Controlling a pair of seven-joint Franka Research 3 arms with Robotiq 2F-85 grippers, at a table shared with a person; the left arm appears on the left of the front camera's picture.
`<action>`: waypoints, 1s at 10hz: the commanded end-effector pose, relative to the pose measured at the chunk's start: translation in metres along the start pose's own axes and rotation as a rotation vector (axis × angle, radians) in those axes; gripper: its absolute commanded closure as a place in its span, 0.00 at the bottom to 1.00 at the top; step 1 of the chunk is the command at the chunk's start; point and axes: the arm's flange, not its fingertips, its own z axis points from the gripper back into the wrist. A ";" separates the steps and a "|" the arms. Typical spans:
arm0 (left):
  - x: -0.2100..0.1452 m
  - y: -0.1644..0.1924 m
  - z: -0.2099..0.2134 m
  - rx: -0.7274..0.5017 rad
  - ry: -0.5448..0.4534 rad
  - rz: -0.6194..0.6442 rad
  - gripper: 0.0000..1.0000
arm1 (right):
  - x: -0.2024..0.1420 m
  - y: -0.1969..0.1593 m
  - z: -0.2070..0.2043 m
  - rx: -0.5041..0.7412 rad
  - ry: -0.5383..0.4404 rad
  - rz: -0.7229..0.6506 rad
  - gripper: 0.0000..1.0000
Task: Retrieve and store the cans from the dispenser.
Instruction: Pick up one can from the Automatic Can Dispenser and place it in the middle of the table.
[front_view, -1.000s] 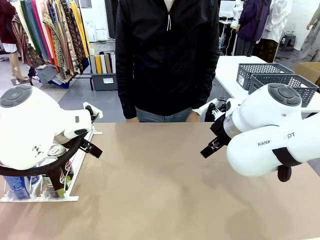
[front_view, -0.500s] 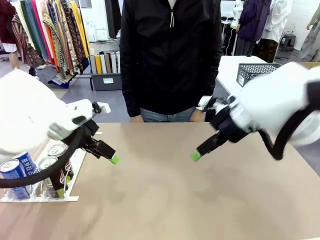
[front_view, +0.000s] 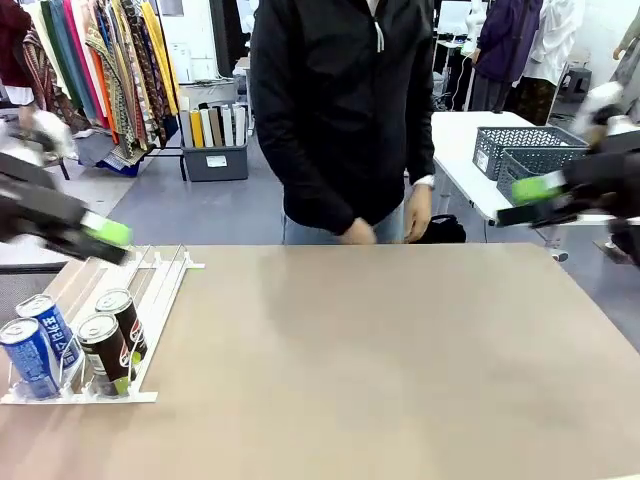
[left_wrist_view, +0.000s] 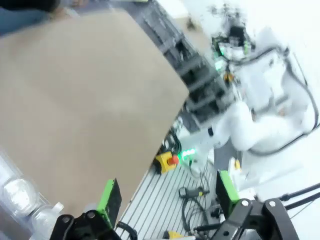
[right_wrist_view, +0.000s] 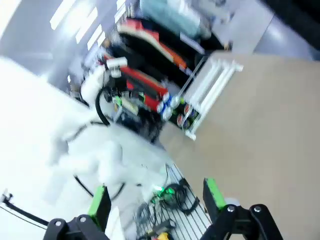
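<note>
The dispenser (front_view: 150, 300), a white and clear sloped rack, lies at the table's left front. At its front stops stand two blue cans (front_view: 28, 356) and two dark cans (front_view: 106, 352). My left gripper (front_view: 100, 235) hangs blurred above the rack's far end, well above the cans. In the left wrist view it (left_wrist_view: 167, 192) is open and holds nothing, with blurred silver can tops (left_wrist_view: 16, 190) at lower left. My right gripper (front_view: 540, 190) is raised off the table's right edge. In the right wrist view it (right_wrist_view: 157, 200) is open and empty, the dispenser (right_wrist_view: 212, 82) far off.
A person in a black jacket (front_view: 345, 110) stands at the far edge with both hands (front_view: 418, 213) near the table. Grey lattice baskets (front_view: 530, 150) sit on a white side table at the back right. The tan tabletop (front_view: 350, 350) spreads between the arms.
Both arms swung outward and upward from over the table's middle, the left to the left edge and the right to the right edge. The cans, partly hidden before, now show fully.
</note>
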 end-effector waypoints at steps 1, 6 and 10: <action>-0.021 0.022 0.094 0.060 -0.254 0.136 0.00 | -0.024 0.000 0.059 -0.070 -0.174 -0.066 0.00; -0.127 0.017 0.220 0.060 -0.765 0.235 0.00 | -0.090 -0.033 0.157 -0.250 -0.390 -0.334 0.00; -0.139 0.016 0.239 0.086 -0.769 0.279 0.00 | -0.095 -0.043 0.174 -0.256 -0.398 -0.310 0.00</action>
